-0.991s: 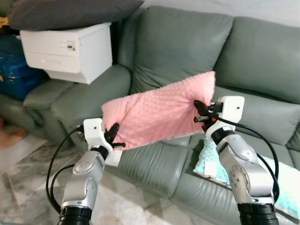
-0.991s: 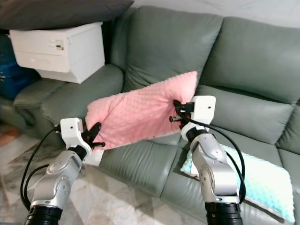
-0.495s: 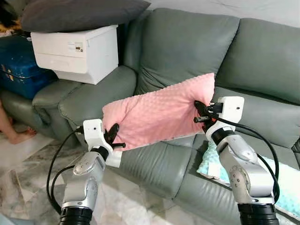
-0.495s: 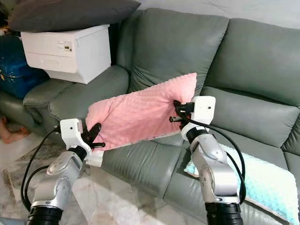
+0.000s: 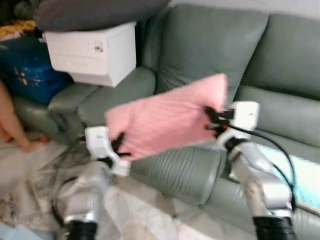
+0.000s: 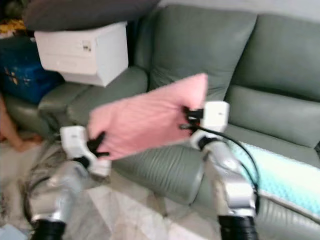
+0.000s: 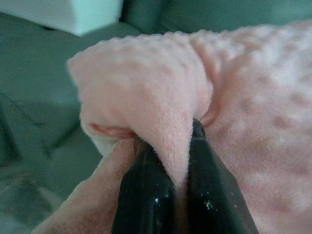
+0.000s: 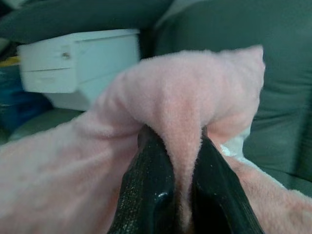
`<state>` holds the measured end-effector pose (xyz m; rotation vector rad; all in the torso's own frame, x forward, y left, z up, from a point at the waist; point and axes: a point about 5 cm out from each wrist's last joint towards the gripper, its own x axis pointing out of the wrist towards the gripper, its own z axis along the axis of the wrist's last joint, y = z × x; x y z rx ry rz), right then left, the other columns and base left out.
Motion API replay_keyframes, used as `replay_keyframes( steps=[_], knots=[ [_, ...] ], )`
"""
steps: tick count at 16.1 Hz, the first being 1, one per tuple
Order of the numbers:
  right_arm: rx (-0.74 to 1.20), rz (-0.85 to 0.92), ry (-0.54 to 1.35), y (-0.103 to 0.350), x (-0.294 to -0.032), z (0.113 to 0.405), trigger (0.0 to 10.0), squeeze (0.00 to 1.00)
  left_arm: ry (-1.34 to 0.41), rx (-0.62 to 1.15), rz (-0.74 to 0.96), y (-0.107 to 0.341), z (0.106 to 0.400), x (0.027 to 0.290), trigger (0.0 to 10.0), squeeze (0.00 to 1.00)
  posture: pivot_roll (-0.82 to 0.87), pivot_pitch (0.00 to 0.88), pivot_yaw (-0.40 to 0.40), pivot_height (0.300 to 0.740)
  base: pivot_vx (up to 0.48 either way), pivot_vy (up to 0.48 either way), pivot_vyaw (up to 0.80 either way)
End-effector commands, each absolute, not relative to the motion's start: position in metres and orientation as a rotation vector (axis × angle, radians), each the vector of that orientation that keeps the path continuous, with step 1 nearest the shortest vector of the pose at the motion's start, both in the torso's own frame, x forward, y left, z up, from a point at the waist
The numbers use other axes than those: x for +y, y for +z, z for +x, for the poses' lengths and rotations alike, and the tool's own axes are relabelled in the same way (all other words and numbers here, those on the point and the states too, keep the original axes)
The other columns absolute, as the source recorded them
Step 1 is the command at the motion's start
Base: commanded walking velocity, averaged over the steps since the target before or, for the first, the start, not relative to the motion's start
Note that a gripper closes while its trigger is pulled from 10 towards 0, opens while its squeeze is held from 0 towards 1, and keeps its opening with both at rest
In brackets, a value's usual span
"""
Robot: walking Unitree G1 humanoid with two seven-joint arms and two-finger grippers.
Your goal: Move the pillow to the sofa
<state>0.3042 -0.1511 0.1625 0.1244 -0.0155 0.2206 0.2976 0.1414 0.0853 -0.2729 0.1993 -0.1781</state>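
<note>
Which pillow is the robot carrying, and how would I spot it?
Look at the big grey-green sofa. In front of its seat, the pink pillow hangs in the air, pinched at its ends by the left gripper and the right gripper. It is the pink bumpy one, unlike the dark grey cushion on the white box.

Soft even indoor light, both eye views motion-blurred, wrist views sharper up close, backgrounds defocused

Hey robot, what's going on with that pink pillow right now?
Left claw, right claw pinch pink pillow. Pillow airborne before grey sofa. Teal pillow occupies seat.
</note>
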Motion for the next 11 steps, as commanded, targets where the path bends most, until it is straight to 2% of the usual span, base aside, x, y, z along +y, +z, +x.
replay_keyframes(
  steps=[1, 7, 11],
  knots=[
    [-0.061, 0.124, 0.232, 0.1729, -0.1476, 0.305, 10.0, 0.0, -0.184, 0.184, -0.254, 0.0898, 0.2998, 0.1445, 10.0, 0.0, -0.19, 0.0, -0.006, 0.74, 0.0, 0.48, 0.0],
    [-0.06, 0.124, 0.231, 0.1729, -0.1481, 0.3047, 10.0, 0.0, -0.182, 0.206, -0.237, 0.0858, 0.299, 0.1426, 10.0, 0.0, -0.19, 0.0, -0.007, 0.74, 0.0, 0.443, 0.0],
    [-0.059, 0.124, 0.229, 0.1727, -0.1481, 0.3045, 10.0, 0.0, -0.188, 0.198, -0.21, 0.086, 0.2989, 0.1415, 10.0, 0.0, -0.19, 0.0, -0.007, 0.74, 0.0, 0.0, 0.0]
  ],
)
